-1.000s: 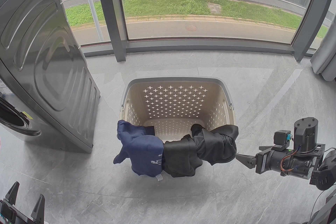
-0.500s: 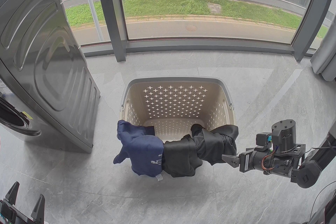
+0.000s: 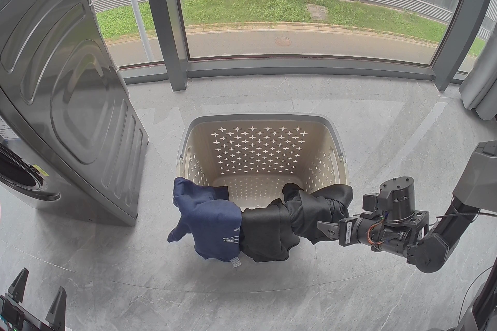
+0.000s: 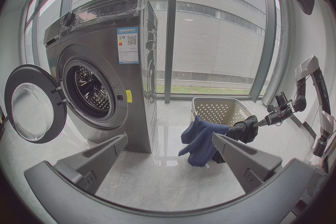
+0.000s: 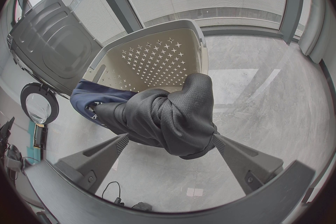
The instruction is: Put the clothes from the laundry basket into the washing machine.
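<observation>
R gripper (image 3: 325, 230) spread beside knotted mesh blk garment (image 3: 309, 215).

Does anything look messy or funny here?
Yes. The navy blue cloth garment and the black mesh garment are draped over the near rim of the beige plastic laundry basket, dangling outside instead of lying inside.

open floor (image 3: 163, 140) lies between laundry basket (image 3: 259, 151) and washing machine (image 3: 67, 89); draped clothes (image 3: 269, 228) cover the basket's near rim.
</observation>
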Controlling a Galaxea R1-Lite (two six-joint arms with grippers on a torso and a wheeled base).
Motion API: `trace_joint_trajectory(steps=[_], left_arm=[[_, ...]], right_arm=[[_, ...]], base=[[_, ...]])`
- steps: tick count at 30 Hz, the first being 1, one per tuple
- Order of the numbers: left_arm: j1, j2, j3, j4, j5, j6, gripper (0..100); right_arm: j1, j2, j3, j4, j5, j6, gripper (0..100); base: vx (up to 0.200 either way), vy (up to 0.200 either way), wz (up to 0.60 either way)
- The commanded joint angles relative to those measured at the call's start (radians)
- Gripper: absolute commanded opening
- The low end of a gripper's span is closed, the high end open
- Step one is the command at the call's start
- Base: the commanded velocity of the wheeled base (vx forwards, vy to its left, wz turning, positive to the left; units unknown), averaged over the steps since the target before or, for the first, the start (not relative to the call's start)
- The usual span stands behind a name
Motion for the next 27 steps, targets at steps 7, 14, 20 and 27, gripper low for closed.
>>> trace_joint_trajectory(steps=[7, 14, 20, 27], left_arm=[[0.0, -0.013, 0.016, 0.0, 0.001, -0.001, 100], [0.0, -0.013, 0.016, 0.0, 0.001, -0.001, 100], [0.0, -0.013, 0.016, 0.0, 0.001, -0.001, 100], [0.0, -0.013, 0.016, 0.0, 0.001, -0.001, 100]], right_arm=[[-0.028, 0.062, -0.067, 0.0, 0.0, 0.004, 100], [-0.028, 0.063, -0.074, -0.002, 0.0, 0.005, 0], [-0.019, 0.062, -0.07, -0.002, 0.001, 0.008, 0], [0.024, -0.044, 0.001, 0.002, 0.0, 0.019, 0]], base=[[0.0, 0.0, 0.0], [0.0, 0.0, 0.0], [0.0, 0.0, 0.0], [0.0, 0.0, 0.0]])
